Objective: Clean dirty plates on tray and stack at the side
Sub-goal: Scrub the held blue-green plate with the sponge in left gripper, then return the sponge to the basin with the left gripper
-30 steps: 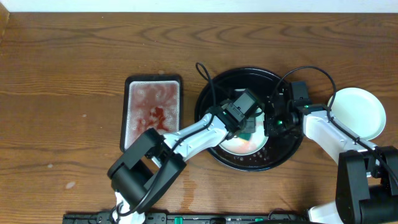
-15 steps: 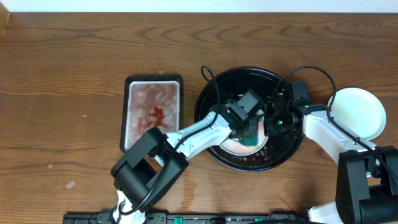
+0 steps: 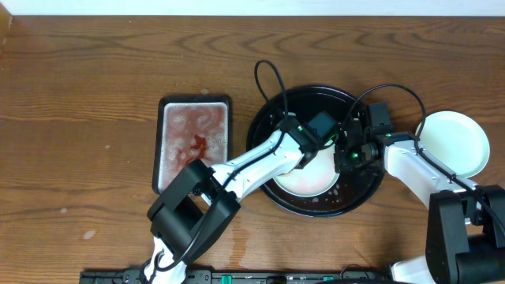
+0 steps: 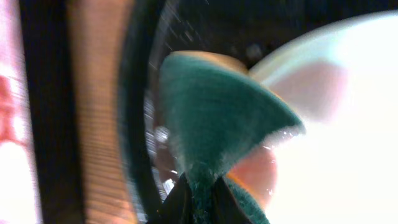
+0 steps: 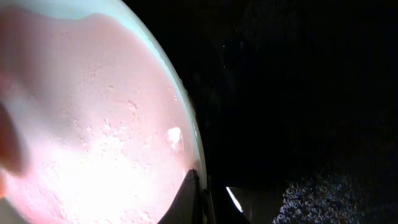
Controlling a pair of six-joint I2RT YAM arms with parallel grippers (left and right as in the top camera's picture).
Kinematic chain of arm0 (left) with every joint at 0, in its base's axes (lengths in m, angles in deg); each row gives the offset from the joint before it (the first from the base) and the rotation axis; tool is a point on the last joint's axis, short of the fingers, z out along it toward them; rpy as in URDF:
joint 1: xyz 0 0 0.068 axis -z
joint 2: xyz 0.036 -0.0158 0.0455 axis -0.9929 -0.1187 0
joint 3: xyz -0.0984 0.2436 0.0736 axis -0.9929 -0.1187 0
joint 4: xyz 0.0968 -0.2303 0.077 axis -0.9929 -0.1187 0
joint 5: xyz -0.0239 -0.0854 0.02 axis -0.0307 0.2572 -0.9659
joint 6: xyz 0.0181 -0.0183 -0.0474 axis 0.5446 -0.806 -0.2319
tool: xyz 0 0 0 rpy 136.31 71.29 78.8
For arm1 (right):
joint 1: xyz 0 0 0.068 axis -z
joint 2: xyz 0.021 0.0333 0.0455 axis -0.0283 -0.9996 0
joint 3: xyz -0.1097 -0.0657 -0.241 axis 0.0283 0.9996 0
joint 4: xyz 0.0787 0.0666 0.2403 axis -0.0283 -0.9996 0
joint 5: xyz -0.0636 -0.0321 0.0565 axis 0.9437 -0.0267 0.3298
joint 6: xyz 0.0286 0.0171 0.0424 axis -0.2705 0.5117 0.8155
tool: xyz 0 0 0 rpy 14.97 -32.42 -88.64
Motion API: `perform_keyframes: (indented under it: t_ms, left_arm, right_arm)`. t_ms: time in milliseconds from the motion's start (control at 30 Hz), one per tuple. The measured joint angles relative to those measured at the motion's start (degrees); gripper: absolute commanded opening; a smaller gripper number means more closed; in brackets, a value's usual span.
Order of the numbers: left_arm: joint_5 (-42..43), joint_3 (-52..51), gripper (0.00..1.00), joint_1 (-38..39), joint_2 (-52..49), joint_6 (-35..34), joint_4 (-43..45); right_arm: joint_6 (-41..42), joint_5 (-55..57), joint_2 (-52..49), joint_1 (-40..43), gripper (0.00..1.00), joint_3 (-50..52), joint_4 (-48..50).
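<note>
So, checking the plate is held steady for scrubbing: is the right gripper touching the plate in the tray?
Touching. The right wrist view shows the right gripper pinching the plate at its rim, no gap visible.

No legible text, label or number anywhere.

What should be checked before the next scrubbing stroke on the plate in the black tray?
1. Sponge gripped in the left claw: ok.
2. Right claw pinched on the rim of the plate to steady it: ok.
3. Plate lying inside the black tray: ok.
4. Plate surface free of red: cannot tell. The wrist views show a pink tint with suds, which may be residue.
5. Stacking spot at the side: ok. One white plate sits on the table to the right of the tray.
</note>
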Motion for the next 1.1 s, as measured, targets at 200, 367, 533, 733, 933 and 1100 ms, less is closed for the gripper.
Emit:
perform_keyframes:
  t_ms: [200, 367, 533, 733, 933, 1100]
  left_arm:
    - [-0.4, 3.0, 0.07, -1.8, 1.8, 0.6, -4.4]
    - [0.7, 3.0, 0.07, -2.4, 8.9, 1.5, -10.1]
    - [0.7, 3.2, 0.07, -8.5, 14.5, 4.1, -15.1]
    - [2.4, -4.0, 0.08, -23.6, 14.7, 6.4, -9.9]
    - [12.7, -9.8, 0.33, -33.3, 14.0, 14.4, -5.0]
    - [17.3, -9.8, 0.55, -34.1, 17.7, 17.7, -5.7]
  right_arm:
    - [0.0, 0.0, 0.0, 0.0, 0.01, 0.0, 0.1]
    - [0.0, 0.1, 0.0, 0.0, 0.01, 0.0, 0.2]
    - [0.0, 0.1, 0.0, 0.0, 0.01, 0.0, 0.2]
    - [0.0, 0.1, 0.0, 0.0, 0.01, 0.0, 0.2]
    - [0.0, 0.1, 0.0, 0.0, 0.01, 0.0, 0.3]
    - [0.0, 0.1, 0.0, 0.0, 0.01, 0.0, 0.4]
